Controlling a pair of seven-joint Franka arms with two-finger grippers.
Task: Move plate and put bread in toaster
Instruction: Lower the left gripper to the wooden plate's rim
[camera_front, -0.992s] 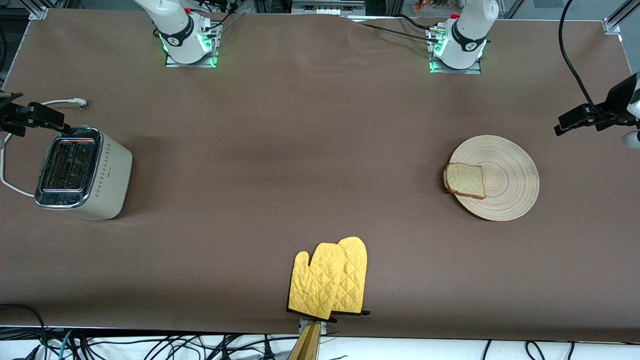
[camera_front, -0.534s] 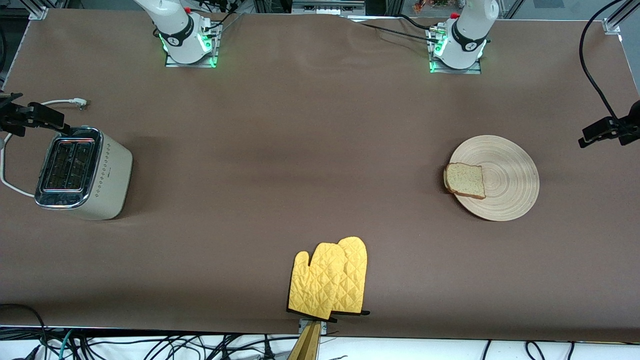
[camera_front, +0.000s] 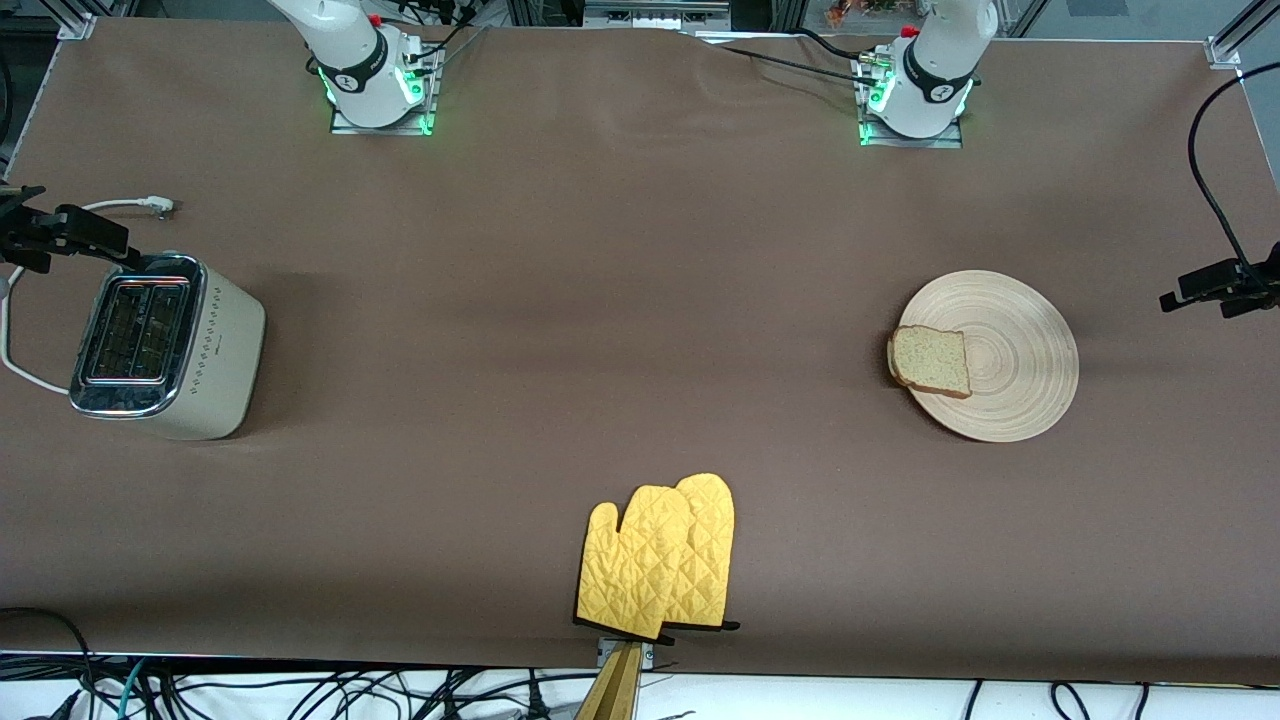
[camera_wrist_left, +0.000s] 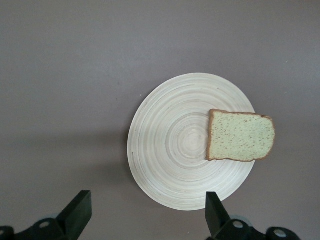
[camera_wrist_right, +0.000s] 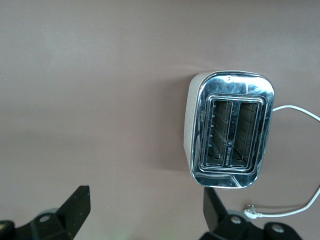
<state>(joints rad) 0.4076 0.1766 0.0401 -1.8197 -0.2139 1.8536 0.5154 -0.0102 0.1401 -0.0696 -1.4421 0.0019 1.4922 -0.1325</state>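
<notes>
At the left arm's end of the table (camera_front: 640, 300), the wide-jawed left gripper (camera_wrist_left: 145, 217) has drifted outward from the untouched plate (camera_wrist_left: 170, 145) and bread (camera_wrist_left: 241, 136), while the right gripper (camera_wrist_right: 145, 215) waits, jaws wide, over the toaster (camera_wrist_right: 230, 130).

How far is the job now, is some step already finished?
Nothing looks done. The bread lies on the plate at the left arm's end, overhanging its rim; the toaster slots are empty. In hand: the left gripper hangs open above the plate, the right gripper open above the toaster. Left: moving the plate, loading the bread.
</notes>
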